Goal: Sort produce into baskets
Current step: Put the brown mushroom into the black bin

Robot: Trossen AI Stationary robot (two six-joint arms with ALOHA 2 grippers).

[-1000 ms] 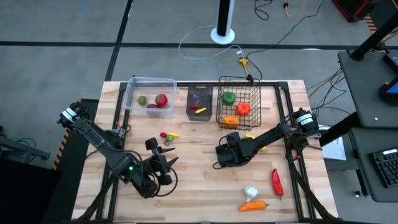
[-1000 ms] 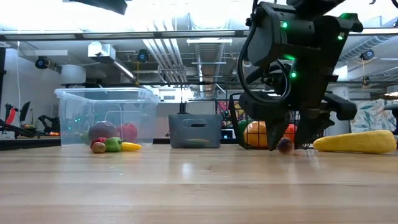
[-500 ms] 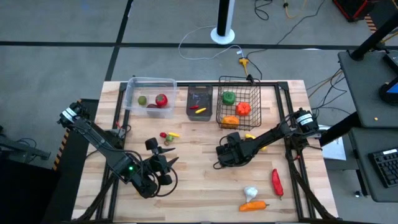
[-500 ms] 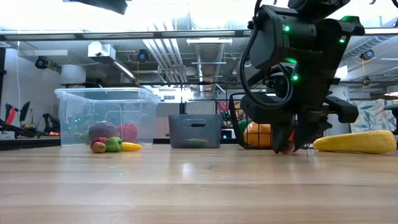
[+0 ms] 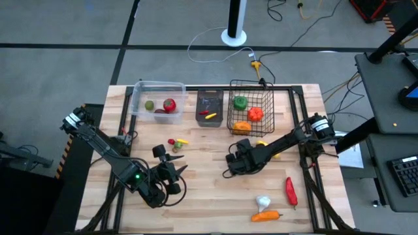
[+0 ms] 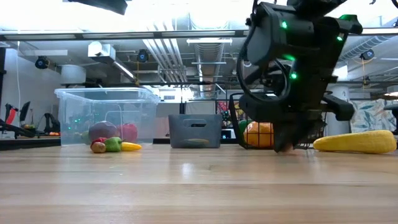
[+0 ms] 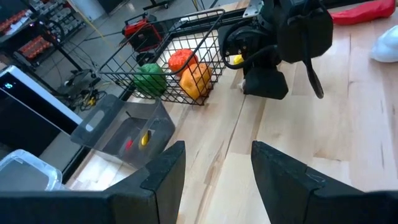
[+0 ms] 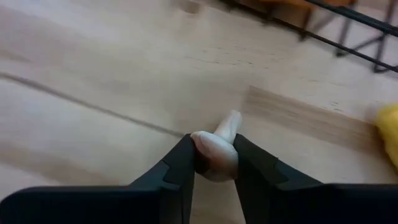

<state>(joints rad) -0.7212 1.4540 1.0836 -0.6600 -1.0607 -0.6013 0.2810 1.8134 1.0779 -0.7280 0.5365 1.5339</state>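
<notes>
— What does the right end effector (image 8: 213, 163) have?

— Its two fingers are closed on a small pale mushroom-like piece (image 8: 216, 149), stem pointing away from the wrist, low over the desk (image 5: 209, 189). From above, that end effector (image 5: 232, 164) sits near the desk's middle, just at 6 o'clock of the wire-mesh basket (image 5: 268, 101).

— And the left one?

— The left end effector (image 5: 175, 171) hangs at about 7 o'clock of the desk's centre, fingers (image 7: 163, 177) spread apart with nothing between them.

— What is in the containers?

— Three stand in a row along the 12 o'clock edge. The wire-mesh basket holds a green piece (image 5: 240, 102), a red-orange piece (image 5: 255, 113) and an orange pepper (image 5: 241, 126). At 9 o'clock of it, the dark bin (image 5: 209, 96) holds a small red item and a small yellow one (image 5: 208, 115). Farther toward 9 o'clock, the clear tub (image 5: 158, 85) holds a green fruit (image 5: 149, 104), a red one (image 5: 170, 104) and a dark purplish one (image 5: 160, 112).

— What lies loose?

— A yellow corn cob (image 6: 356, 142) lies beside the basket, partly under the right arm. A small cluster of red, green and yellow pieces (image 5: 176, 141) sits at 6 o'clock of the tub. Toward 5 o'clock of the desk lie a red chili (image 5: 290, 190), a white garlic (image 5: 262, 202) and an orange carrot-like piece (image 5: 266, 215).
</notes>
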